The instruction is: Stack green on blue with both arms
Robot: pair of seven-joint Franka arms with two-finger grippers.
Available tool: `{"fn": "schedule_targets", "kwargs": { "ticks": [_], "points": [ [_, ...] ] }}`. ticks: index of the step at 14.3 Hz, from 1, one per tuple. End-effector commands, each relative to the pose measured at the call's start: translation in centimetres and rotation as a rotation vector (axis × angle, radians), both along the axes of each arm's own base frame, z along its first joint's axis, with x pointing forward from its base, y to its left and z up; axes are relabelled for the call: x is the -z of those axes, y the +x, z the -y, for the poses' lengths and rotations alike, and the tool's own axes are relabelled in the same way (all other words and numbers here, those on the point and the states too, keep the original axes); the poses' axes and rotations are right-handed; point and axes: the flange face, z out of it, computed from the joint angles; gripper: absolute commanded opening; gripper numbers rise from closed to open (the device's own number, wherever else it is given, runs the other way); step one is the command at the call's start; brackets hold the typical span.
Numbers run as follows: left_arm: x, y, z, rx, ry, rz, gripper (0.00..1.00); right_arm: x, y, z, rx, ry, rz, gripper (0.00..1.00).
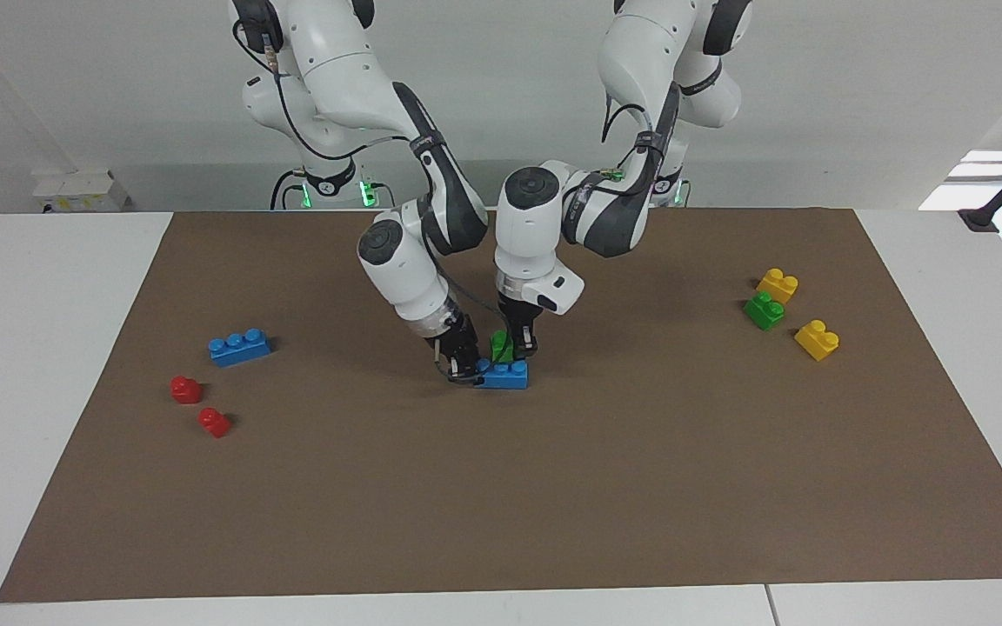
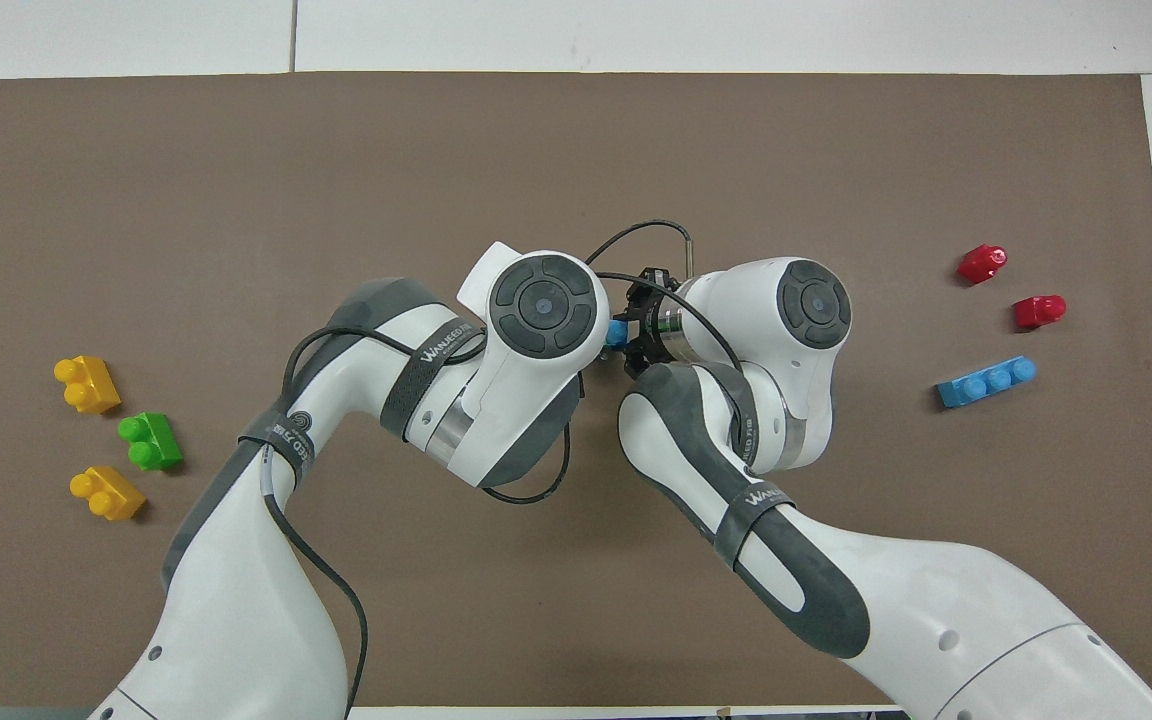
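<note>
At mat centre in the facing view, the blue brick (image 1: 504,375) lies flat on the brown mat (image 1: 553,487) with the green brick (image 1: 501,346) standing on it under the left gripper, tilted or not fully seated as far as I can judge. The left gripper (image 1: 525,345) comes straight down from twelve o'clock and holds the green brick between narrow fingers. The right gripper (image 1: 459,358) slants in from about ten o'clock and touches the blue brick's end; whether its fingers pinch that brick I cannot tell. To finish well, the right gripper should brace the blue brick against the mat while the left presses green squarely down onto the studs, releasing only once it sits level.

A spare blue brick (image 1: 240,347) and two red bricks (image 1: 187,389) sit toward nine o'clock; a second green brick (image 1: 764,310) and two yellow bricks (image 1: 777,284) toward three o'clock.

From the overhead view, both wrists cover the stack; only a sliver of the blue brick (image 2: 617,333) shows between them, just beside the right gripper (image 2: 642,335). The left gripper is hidden under its own wrist.
</note>
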Motion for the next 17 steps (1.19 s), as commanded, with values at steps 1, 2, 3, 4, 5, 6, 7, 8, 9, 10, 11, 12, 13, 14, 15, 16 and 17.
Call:
{"fn": "schedule_targets", "kwargs": {
  "ticks": [1,2,3,4,5,6,7,8,9,10,11,12,13,14,15,16,17],
  "points": [
    [0.9,0.5,0.6,-0.008,0.008,0.024,0.00,0.3,-0.3,0.1,0.026,0.009,0.010,0.00],
    [1.0,0.6,0.5,-0.006,0.012,0.028,0.00,0.3,-0.4,0.0,0.023,0.008,0.011,0.00],
    [1.1,0.6,0.5,-0.003,0.016,0.031,0.00,0.3,-0.4,0.0,0.023,0.008,0.011,0.00],
    [1.2,0.6,0.4,-0.003,0.017,0.032,0.00,0.3,-0.4,0.0,0.023,0.008,0.011,0.00],
    [1.3,0.6,0.3,-0.004,0.016,0.033,0.00,0.3,-0.4,0.0,0.023,0.008,0.011,0.00],
    [1.3,0.8,0.1,-0.007,0.016,0.035,0.00,0.3,-0.4,0.0,0.023,0.008,0.011,0.00],
    [1.3,0.8,0.1,-0.008,0.013,0.038,0.00,0.3,-0.4,0.0,0.023,0.008,0.011,0.00],
    [1.3,0.9,0.0,-0.011,0.011,0.040,0.00,0.3,-0.4,0.0,0.023,0.009,0.011,0.00],
    [1.7,1.0,0.1,-0.010,0.012,0.041,0.00,0.3,-0.4,0.0,0.023,0.008,0.011,0.00],
    [2.3,1.2,-0.1,-0.005,0.019,0.047,0.00,0.3,-0.3,0.1,0.025,0.008,0.011,0.00],
    [2.7,1.0,-0.2,-0.003,0.026,0.043,0.00,0.3,-0.3,0.1,0.026,0.009,0.010,0.00],
    [3.0,0.7,-0.2,0.001,0.030,0.040,0.00,0.3,-0.3,0.1,0.026,0.009,0.010,0.00],
    [3.0,0.7,-0.2,0.001,0.030,0.040,0.00,0.3,-0.3,0.1,0.026,0.009,0.010,0.00],
    [3.1,0.7,-0.2,0.001,0.031,0.039,0.00,0.3,-0.3,0.1,0.026,0.009,0.010,0.00],
    [3.1,0.6,-0.1,0.003,0.030,0.040,0.00,0.3,-0.3,0.2,0.027,0.009,0.010,0.00],
    [3.6,0.5,-0.2,0.003,0.027,0.042,0.00,0.3,-0.3,0.2,0.027,0.009,0.010,0.00],
    [4.2,0.3,-0.2,0.007,0.026,0.043,0.00,0.3,-0.3,0.2,0.027,0.009,0.010,0.00]
  ]
}}
